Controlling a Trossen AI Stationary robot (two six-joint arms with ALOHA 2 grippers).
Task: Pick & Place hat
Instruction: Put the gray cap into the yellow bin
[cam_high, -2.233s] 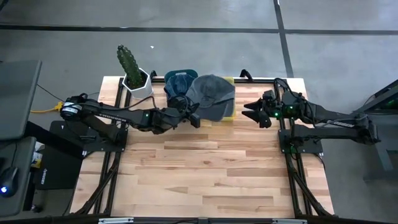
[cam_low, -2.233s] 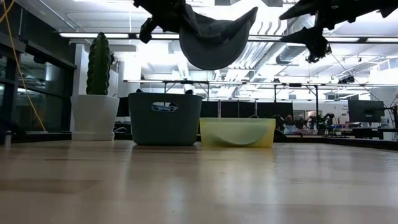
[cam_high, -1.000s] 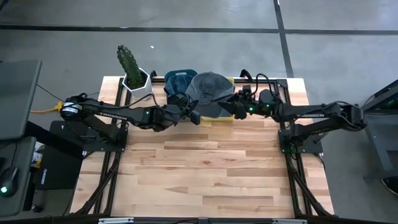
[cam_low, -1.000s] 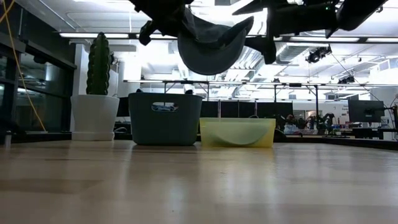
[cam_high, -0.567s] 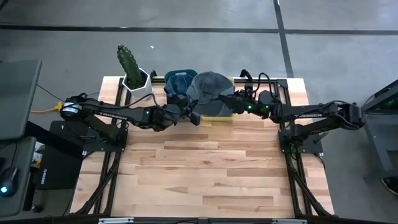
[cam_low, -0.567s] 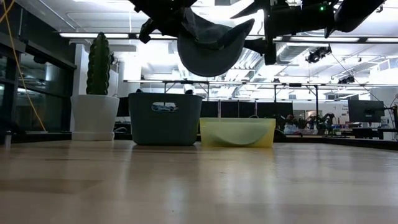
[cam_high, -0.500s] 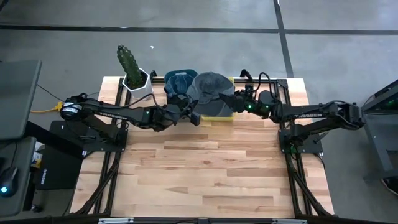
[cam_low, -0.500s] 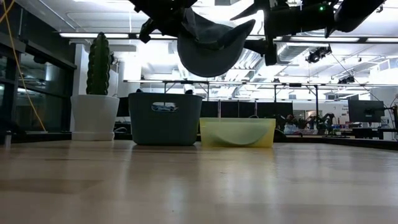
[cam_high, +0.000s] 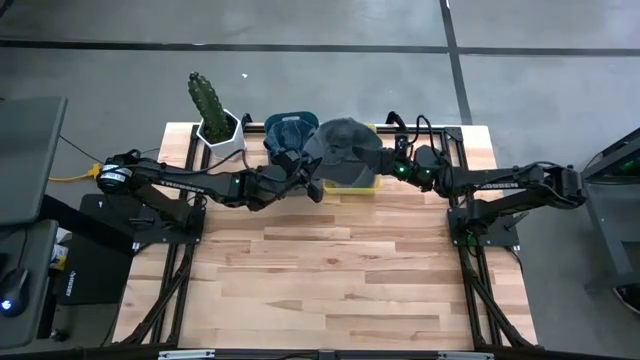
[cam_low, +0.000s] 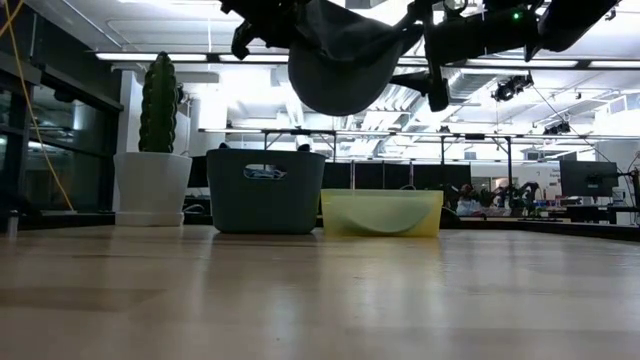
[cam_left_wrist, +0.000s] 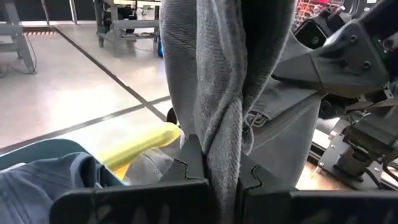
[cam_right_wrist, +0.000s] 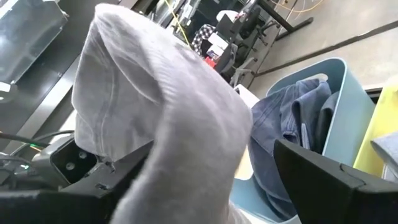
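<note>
- High view: I see my left gripper (cam_high: 312, 187) reaching toward the table's far edge, just in front of the yellow bin (cam_high: 352, 182), with its fingers pinched on the grey hat (cam_high: 343, 148).
- The hat hangs in the air above the yellow bin, covering most of it from above.
- My right gripper (cam_high: 378, 163) comes in from the other side of the yellow bin and meets the hat at its edge.
- A blue bin (cam_high: 288, 131) sits just beside the yellow bin, on the left arm's side, with dark blue fabric (cam_high: 290, 129) inside it.
- A cactus (cam_high: 206, 98) in a white pot (cam_high: 222, 133) stands beyond the blue bin, farther from the yellow bin, near the table's (cam_high: 330, 270) far corner.
- Low view: the hat (cam_low: 340, 62) hangs brim-down, well above the yellow bin (cam_low: 381, 212), clear of its rim.
- Left wrist view: the two dark fingers (cam_left_wrist: 186, 165) press together on a bunched fold of the hat (cam_left_wrist: 224, 81), and the yellow bin (cam_left_wrist: 140, 144) shows beneath.
- Right wrist view: the hat (cam_right_wrist: 168, 118) fills the space between the fingers (cam_right_wrist: 323, 165), which stand spread on either side of it. I cannot tell whether they touch the cloth.
- In that same view the blue bin (cam_right_wrist: 339, 112) holds folded blue fabric (cam_right_wrist: 292, 124), next to the yellow bin's edge (cam_right_wrist: 380, 130).
</note>
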